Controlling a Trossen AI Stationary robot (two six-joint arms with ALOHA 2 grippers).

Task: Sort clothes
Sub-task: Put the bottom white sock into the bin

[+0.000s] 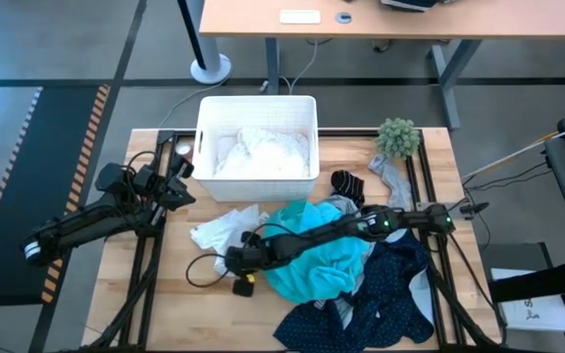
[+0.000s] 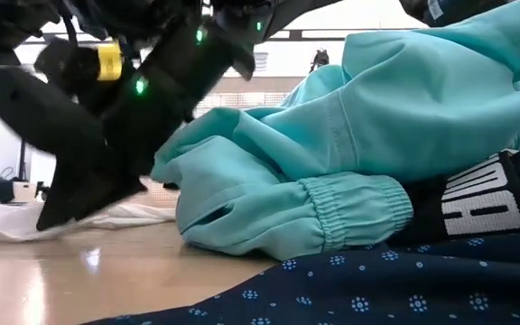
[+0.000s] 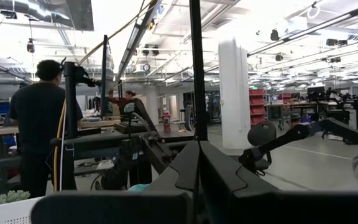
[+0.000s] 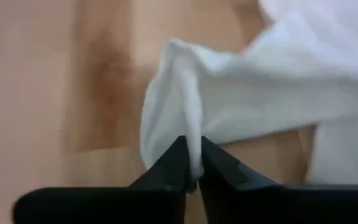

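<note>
The right gripper (image 4: 192, 163) sits low over the light wooden table (image 1: 179, 279), reached across to the left of the clothes pile. Its two dark fingers (image 4: 166, 165) are pressed together on a raised fold of the white soft fabric garment (image 4: 241, 93), which is pinched between the tips. In the high view the right gripper (image 1: 231, 263) lies at the near edge of that white garment (image 1: 222, 227), which is spread flat on the table in front of the white ribbed plastic basket (image 1: 207, 123). More white fabric (image 1: 263, 152) lies inside the basket.

The teal sweatshirt with elastic cuffs (image 1: 312, 257) lies just beside the right gripper, under the right arm. The navy garment with small dots (image 1: 390, 294) lies at the near right of the pile.

The left gripper (image 1: 182, 169) waits at the table's left side, beside the basket, raised and pointing level into the room; its fingers (image 3: 185, 171) are closed with nothing between them.
</note>
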